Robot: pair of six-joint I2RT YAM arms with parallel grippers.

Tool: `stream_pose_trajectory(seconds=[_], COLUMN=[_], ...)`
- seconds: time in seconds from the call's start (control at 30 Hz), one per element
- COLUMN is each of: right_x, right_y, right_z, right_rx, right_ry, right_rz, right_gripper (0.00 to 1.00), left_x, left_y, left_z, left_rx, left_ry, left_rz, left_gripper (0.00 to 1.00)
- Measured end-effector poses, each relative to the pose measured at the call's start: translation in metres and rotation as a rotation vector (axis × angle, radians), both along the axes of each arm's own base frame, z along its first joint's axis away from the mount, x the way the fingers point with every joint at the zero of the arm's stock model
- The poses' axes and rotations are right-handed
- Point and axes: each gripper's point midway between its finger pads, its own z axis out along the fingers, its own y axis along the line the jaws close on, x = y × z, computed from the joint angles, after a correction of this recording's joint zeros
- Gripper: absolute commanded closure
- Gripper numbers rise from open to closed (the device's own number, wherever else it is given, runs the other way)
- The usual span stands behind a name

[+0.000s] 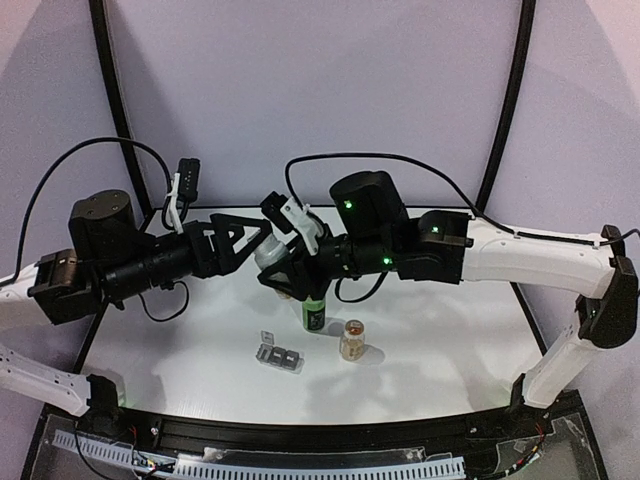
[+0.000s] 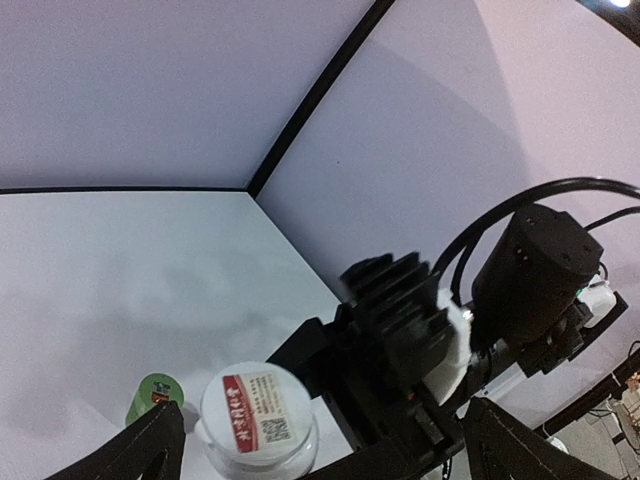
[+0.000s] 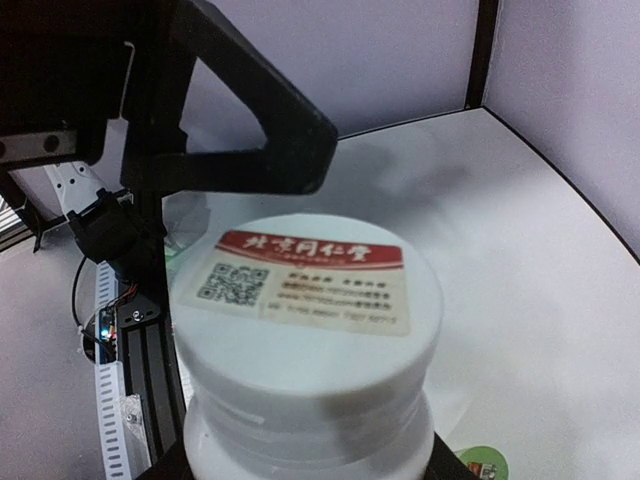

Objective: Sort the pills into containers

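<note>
A white bottle (image 1: pixel 272 254) with a labelled white cap (image 3: pixel 310 300) is held tilted above the table, and my right gripper (image 1: pixel 285 270) is shut on its body. My left gripper (image 1: pixel 243 240) is open and faces the cap (image 2: pixel 258 410), which lies between its spread fingers (image 2: pixel 140 450), close to the left one. The grey pill box (image 1: pixel 279 355), the containers, lies on the table below, one clear lid raised. No pills show; they are hidden.
A green bottle (image 1: pixel 314 315) stands under the held bottle and also shows in the wrist views (image 2: pixel 155 392) (image 3: pixel 483 463). An amber bottle (image 1: pixel 352 340) stands right of the pill box. The table's back edge (image 2: pixel 120 188) meets the purple walls.
</note>
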Motion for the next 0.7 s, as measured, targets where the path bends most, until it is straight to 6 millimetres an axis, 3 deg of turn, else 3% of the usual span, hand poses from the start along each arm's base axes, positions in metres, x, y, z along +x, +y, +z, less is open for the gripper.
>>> stream_pose_trajectory(seconds=[0.2,0.57,0.7], right_x=[0.002,0.002,0.002], right_y=[0.004,0.007,0.011], right_z=[-0.008,0.002,0.014], right_rx=[-0.011,0.020,0.044], right_ry=[0.013,0.013,0.008], right_rz=[-0.002,-0.003,0.007], right_gripper=[0.86,0.86,0.86], left_x=[0.002,0.013,0.013], left_y=[-0.001,0.009,0.004], left_z=[0.002,-0.007,-0.012], left_rx=[-0.014,0.009,0.023], left_ry=[-0.001,0.025,0.032], left_rz=[0.007,0.095,0.082], left_gripper=[0.01,0.01,0.01])
